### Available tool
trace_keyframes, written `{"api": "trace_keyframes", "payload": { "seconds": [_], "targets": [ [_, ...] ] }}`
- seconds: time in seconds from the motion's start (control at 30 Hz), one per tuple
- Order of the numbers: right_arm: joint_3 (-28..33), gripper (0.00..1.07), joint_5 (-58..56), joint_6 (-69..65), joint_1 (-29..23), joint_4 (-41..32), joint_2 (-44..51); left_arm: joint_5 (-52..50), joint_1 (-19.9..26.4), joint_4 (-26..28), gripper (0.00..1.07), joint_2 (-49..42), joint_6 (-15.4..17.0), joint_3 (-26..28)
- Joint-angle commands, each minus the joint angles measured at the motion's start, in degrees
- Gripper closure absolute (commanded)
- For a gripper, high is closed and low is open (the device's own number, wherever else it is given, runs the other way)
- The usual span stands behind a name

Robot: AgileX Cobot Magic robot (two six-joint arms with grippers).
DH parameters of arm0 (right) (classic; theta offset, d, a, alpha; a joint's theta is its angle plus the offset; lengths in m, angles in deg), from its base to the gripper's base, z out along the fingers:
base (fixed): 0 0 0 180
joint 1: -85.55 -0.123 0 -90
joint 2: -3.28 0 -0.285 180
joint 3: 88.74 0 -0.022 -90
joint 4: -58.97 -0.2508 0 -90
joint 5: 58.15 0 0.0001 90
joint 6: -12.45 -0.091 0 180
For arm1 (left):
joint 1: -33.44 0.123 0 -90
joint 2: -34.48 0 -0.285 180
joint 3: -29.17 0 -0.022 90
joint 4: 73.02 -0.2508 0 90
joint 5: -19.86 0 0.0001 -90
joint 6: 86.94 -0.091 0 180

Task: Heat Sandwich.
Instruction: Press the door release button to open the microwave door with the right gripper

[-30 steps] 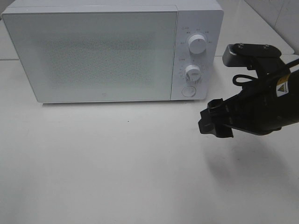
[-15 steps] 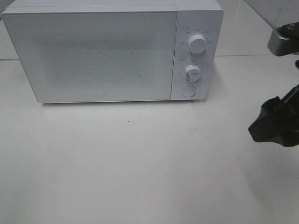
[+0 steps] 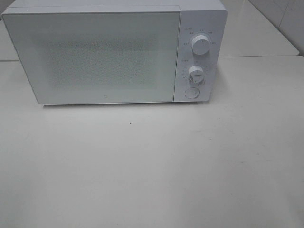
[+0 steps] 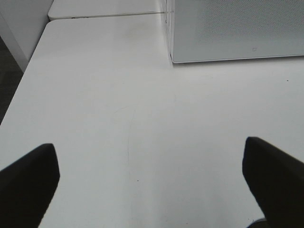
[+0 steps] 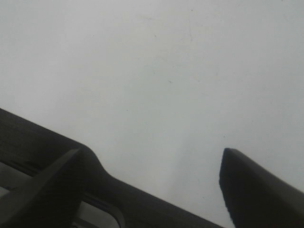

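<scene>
The white microwave (image 3: 114, 52) stands at the back of the table with its door shut; its two knobs (image 3: 200, 45) and round button sit on the right panel. The sandwich is out of view. Neither arm shows in the exterior high view. In the left wrist view my left gripper (image 4: 152, 180) is open, its dark fingers (image 4: 28, 185) wide apart over bare tabletop, with the microwave's lower corner (image 4: 228, 33) ahead. In the right wrist view my right gripper (image 5: 152, 190) is open over plain white table, nothing between its fingers (image 5: 256, 190).
The white table (image 3: 142, 166) spreads out in front of the microwave. Its left edge (image 4: 19, 90) drops off to a dark floor in the left wrist view. A seam to a second tabletop (image 3: 256, 56) runs behind the microwave.
My right arm has pulled away to the right and left the exterior high view. The microwave has not moved.
</scene>
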Motion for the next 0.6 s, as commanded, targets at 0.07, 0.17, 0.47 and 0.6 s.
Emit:
{"api": "trace_keyframes", "payload": {
  "seconds": [0.07,0.17,0.47,0.6],
  "targets": [
    [-0.2,0.3,-3.1,0.6,0.2,0.8,6.2,-0.7,0.1,0.3,0.05,-1.4,0.2,-0.2],
    [1.8,0.29,-5.1,0.3,0.2,1.1,13.2,-0.7,0.1,0.3,0.05,-1.4,0.2,-0.2],
    [7.0,0.3,-6.7,-1.6,8.1,1.9,24.6,-0.7,0.1,0.3,0.05,-1.4,0.2,-0.2],
    [8.2,0.31,-5.4,-1.7,12.6,1.8,29.1,-0.7,0.1,0.3,0.05,-1.4,0.2,-0.2]
  ]
}}
